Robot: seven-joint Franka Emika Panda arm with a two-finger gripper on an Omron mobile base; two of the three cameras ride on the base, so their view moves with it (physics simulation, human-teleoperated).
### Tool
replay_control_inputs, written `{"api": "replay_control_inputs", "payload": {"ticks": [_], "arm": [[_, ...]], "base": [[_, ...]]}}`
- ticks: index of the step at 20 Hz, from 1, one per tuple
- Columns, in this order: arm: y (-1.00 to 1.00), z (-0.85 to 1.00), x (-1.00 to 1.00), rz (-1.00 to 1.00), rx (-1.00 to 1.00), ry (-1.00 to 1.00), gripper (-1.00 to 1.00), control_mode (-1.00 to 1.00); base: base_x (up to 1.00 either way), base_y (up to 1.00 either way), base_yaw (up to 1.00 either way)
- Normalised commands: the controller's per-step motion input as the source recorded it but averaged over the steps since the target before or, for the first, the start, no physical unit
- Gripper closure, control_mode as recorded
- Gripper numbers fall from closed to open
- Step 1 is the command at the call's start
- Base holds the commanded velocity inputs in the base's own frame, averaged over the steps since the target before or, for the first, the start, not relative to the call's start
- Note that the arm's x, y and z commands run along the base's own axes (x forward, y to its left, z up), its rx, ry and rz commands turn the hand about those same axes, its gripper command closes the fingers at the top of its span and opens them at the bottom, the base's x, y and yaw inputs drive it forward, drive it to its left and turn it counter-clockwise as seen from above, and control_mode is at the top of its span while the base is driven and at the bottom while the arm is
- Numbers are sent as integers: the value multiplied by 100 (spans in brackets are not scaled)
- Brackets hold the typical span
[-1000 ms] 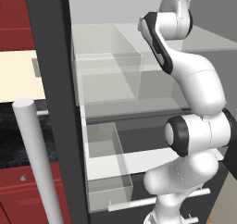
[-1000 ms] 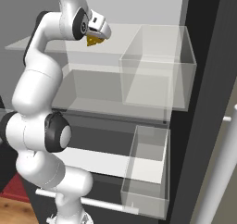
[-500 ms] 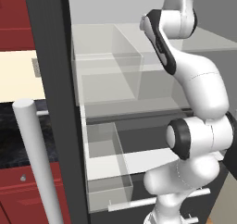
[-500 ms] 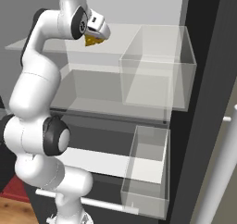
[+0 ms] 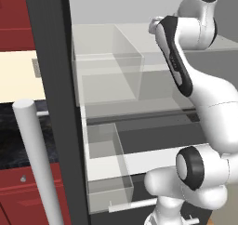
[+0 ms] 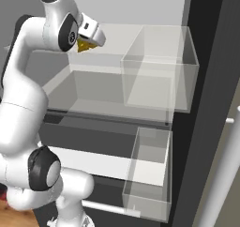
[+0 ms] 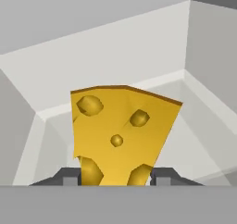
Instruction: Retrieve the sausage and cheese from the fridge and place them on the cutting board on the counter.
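Observation:
The cheese point(image 7: 121, 135), a golden-yellow wedge with darker holes, stands upright between my two dark fingertips in the hand view. My gripper point(image 7: 115, 177) is shut on the base of the cheese. From the right base view the cheese point(image 6: 84, 45) shows just under the hand, with the gripper point(image 6: 88, 42) high over the upper shelf of the open fridge point(image 6: 208, 80). The fridge's dark door edge point(image 5: 49, 80) runs down the left base view, with the black counter point(image 5: 11, 142) beyond it. The sausage and the cutting board are out of view.
A clear bin point(image 6: 159, 71) sits on the upper shelf to the right of the hand, and a second clear bin point(image 6: 149, 174) lies lower. A long silver bar handle point(image 5: 37, 163) stands in front. Red cabinets point(image 5: 18, 196) sit under the counter.
The jaws have stayed closed on the cheese. The arm's elbow has swung lower and outward, with the hand still near the top of the fridge.

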Motion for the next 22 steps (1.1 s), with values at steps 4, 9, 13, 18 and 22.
{"api": "replay_control_inputs", "payload": {"ticks": [4, 9, 13, 18, 22], "arm": [[11, -26, -92, 0, 0, 0, 100, -100], [15, -33, -94, 0, 0, 1, 100, -100], [10, -53, -73, 1, 0, 13, 100, -100], [0, -89, -16, 1, -3, 36, 100, -100], [0, -77, -14, 2, 0, 27, 100, -100]], "base": [[0, 0, 0], [0, 0, 0], [0, 0, 0], [0, 0, 0], [0, 0, 0]]}}
